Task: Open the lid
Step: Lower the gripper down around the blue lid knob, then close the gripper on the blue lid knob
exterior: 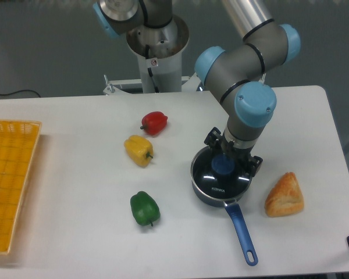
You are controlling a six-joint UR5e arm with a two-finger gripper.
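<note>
Round glass lid (216, 181), metal rim, blue knob, white KONKA lettering. Sits flat and closed on dark blue pan (238, 224), right half of table (75, 174), nearer front edge than back.

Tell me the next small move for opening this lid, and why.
Probably lower a little further and close the jaws on the blue knob. The gripper sits right above the knob, but whether its jaws grip it cannot be told. The lid lies seated flat on the saucepan, so lifting should wait until the knob is clamped.
</note>
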